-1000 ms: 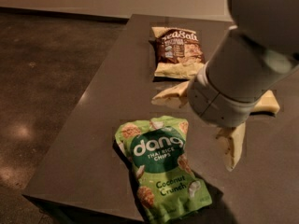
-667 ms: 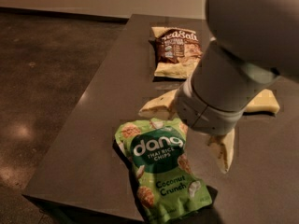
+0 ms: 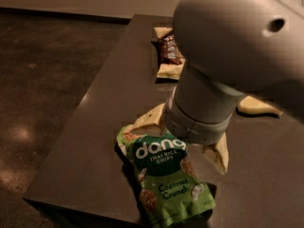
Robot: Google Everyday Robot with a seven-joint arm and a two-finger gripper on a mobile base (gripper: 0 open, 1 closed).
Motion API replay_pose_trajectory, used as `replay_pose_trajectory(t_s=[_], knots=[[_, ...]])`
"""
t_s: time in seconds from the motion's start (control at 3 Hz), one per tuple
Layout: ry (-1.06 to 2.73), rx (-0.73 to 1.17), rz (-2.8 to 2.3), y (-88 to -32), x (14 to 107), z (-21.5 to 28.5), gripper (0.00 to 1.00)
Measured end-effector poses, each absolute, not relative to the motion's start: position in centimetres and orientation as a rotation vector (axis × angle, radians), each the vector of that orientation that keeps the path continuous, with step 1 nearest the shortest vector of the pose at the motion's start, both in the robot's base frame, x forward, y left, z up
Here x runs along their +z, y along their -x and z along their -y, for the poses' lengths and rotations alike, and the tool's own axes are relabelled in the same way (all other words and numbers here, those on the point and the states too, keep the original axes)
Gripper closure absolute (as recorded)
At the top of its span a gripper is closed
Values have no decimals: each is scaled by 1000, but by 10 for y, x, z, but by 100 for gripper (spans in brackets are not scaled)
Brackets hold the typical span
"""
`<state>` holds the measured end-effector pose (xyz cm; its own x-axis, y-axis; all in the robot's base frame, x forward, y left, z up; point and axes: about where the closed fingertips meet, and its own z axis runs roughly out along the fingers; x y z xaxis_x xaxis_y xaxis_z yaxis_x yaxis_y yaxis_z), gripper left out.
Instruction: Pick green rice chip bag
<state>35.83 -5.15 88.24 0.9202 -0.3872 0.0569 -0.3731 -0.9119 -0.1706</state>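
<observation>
The green rice chip bag (image 3: 164, 175) lies flat near the front edge of the dark table (image 3: 95, 141), its white "dang" lettering facing up. My gripper (image 3: 183, 139) hangs just above the bag's top end, below the big grey arm body. It is open. One cream finger (image 3: 147, 120) is by the bag's upper left corner. The other finger (image 3: 216, 156) is off the bag's upper right side. The gripper holds nothing.
A brown-and-cream chip bag (image 3: 168, 56) lies at the back of the table, partly hidden by the arm. A pale tan object (image 3: 259, 107) lies on the right of the table. The table's left edge drops to a dark floor (image 3: 47, 80).
The arm has moved left and nearer to the green bag. It now covers more of the brown-and-cream bag. The green bag has not moved.
</observation>
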Motion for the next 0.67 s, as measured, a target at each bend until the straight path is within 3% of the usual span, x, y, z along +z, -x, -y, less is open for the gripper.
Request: replay_pose_trajectory(t_s=[0.67], knots=[[3032,-159,-437,-356,866,50,0]])
